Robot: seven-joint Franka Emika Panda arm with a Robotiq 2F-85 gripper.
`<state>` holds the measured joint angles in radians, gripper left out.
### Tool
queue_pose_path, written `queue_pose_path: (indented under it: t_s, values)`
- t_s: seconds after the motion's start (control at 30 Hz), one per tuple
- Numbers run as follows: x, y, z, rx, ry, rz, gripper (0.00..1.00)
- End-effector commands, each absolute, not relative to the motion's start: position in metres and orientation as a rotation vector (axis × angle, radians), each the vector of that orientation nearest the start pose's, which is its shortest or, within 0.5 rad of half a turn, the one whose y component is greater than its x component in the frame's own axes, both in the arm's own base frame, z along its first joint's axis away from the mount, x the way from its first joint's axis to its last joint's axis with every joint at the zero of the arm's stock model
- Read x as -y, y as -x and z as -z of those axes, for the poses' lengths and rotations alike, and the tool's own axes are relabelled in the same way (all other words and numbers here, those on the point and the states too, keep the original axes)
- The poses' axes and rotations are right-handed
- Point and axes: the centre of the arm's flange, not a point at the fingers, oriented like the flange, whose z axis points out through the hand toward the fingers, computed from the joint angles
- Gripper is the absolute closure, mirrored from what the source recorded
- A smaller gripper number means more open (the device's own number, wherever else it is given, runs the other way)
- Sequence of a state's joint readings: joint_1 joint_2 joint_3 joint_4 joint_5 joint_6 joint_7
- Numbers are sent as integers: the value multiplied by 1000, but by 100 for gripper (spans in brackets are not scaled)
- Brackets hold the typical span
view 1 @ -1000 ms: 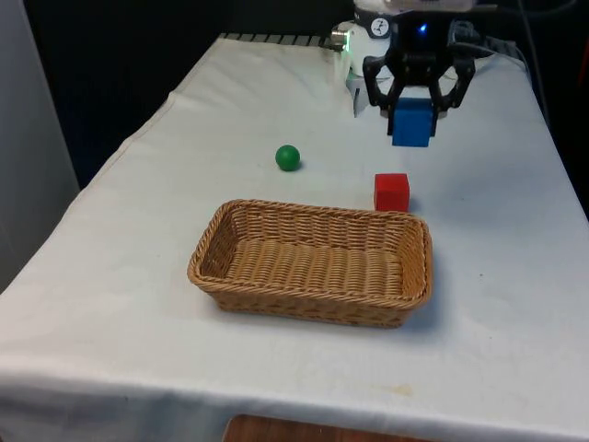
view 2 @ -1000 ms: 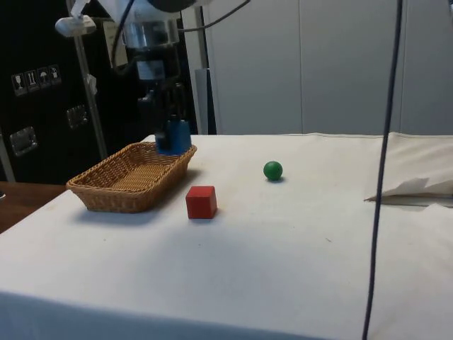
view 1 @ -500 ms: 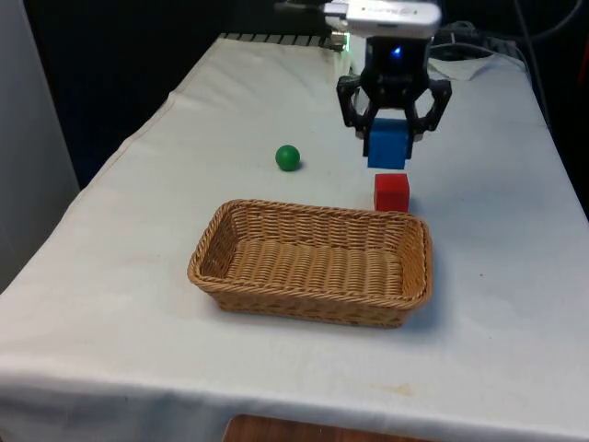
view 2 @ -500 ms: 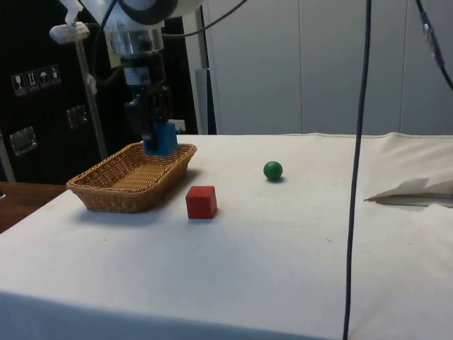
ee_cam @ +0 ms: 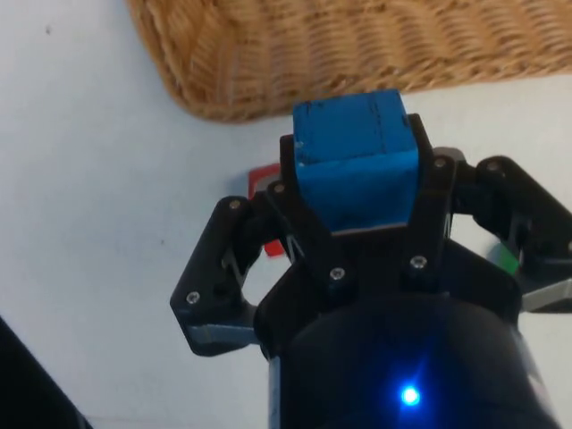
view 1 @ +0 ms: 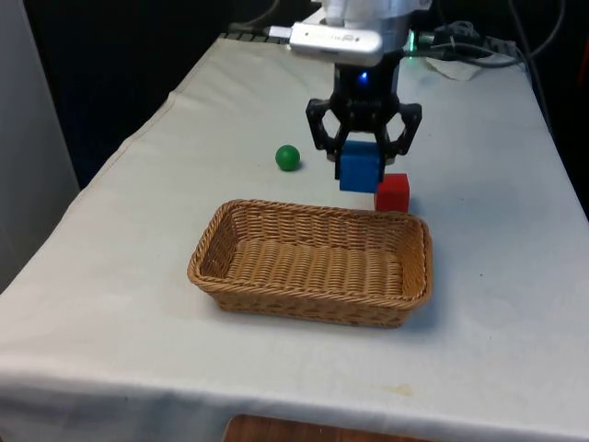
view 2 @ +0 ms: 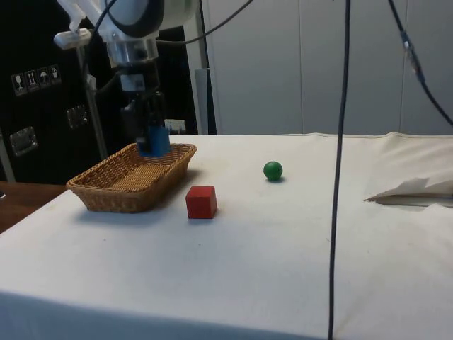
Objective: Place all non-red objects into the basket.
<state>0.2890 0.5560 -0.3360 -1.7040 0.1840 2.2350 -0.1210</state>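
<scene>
My gripper (view 1: pixel 361 164) is shut on a blue cube (view 1: pixel 359 168), which hangs in the air just beyond the far rim of the wicker basket (view 1: pixel 313 261). From the side, the blue cube (view 2: pixel 153 140) hovers over the basket's (view 2: pixel 131 177) far end. The wrist view has the blue cube (ee_cam: pixel 355 157) clamped between the fingers, with the basket (ee_cam: pixel 357 45) rim close ahead. A red cube (view 1: pixel 392 192) sits on the cloth behind the basket, near its corner on the front view's right. A green ball (view 1: pixel 288 157) rests further towards the front view's left.
The white cloth spreads widely around the basket. The cloth is rucked up in a fold at the side view's right edge. Black cables (view 2: pixel 341 142) hang down in front of the side camera.
The gripper has carried the blue cube towards the front view's left and nearer the basket, lowering it slightly. The red cube, green ball and basket have stayed put.
</scene>
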Motion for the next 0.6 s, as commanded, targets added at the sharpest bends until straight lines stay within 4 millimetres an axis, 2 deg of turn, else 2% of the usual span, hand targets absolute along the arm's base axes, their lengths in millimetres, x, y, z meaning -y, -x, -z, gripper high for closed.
queue_pose_path:
  t_s: [0.0, 0.27, 0.57]
  values:
    - [4, -679, -281, 14, 3163, 6, 98]
    - [2, -698, -268, 14, 3170, 25, 98]
    - [3, -723, -243, 5, 3170, 52, 98]
